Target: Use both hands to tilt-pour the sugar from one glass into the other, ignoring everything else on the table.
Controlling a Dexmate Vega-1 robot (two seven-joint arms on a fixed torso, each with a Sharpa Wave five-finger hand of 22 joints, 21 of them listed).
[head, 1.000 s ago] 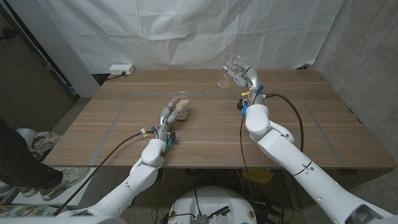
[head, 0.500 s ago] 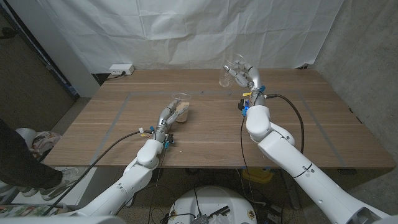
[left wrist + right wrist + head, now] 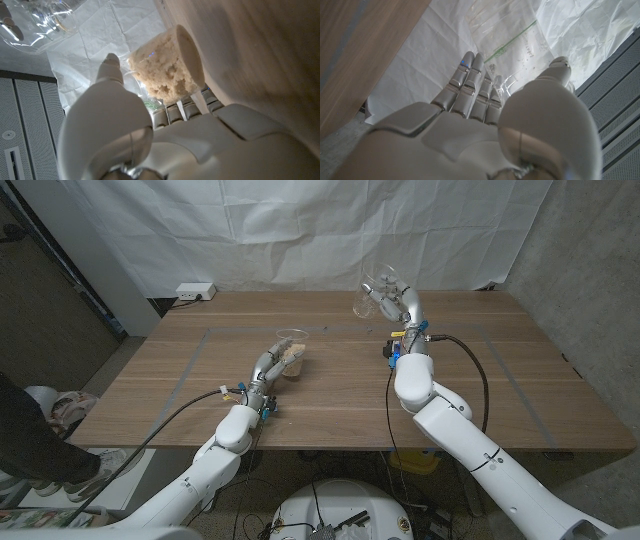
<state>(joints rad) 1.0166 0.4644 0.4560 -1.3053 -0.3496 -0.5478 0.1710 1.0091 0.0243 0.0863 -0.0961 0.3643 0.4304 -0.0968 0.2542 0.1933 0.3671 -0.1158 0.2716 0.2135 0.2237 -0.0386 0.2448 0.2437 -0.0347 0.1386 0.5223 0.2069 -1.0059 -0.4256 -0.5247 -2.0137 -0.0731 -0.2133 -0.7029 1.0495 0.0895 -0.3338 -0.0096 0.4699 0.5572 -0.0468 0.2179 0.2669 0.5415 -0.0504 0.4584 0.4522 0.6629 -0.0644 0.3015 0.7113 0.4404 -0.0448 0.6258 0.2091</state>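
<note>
Wooden table (image 3: 330, 395), white sheet (image 3: 300, 230) behind; each hand holds a glass.

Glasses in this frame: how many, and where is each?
2. The glass with sugar is held by the left hand mid-table; the empty glass is raised, tilted, in the right hand at the far edge.
</note>
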